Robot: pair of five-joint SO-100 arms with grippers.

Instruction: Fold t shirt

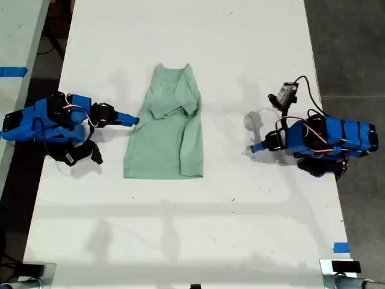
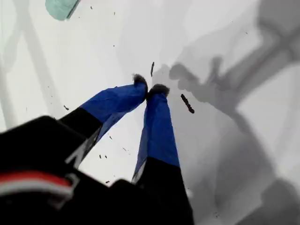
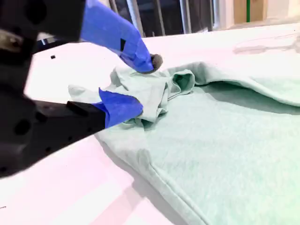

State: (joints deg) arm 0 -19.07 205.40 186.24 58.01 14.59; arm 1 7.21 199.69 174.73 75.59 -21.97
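A small white label is showing on my second arm. The t shirt [image 1: 163, 129] is lying near the middle of the white table [image 1: 240, 54], its long axis running far to near, neck end far, hem near. My second gripper [image 3: 140, 86] is sitting spread at its exterior-view-left edge over a bunched fold. My first gripper [image 2: 150, 89] is resting pressed together on bare tabletop at the exterior view's right, well apart from it.

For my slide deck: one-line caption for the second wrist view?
Open second end effector straddling a bunched edge of the mint-green t shirt on a white table.
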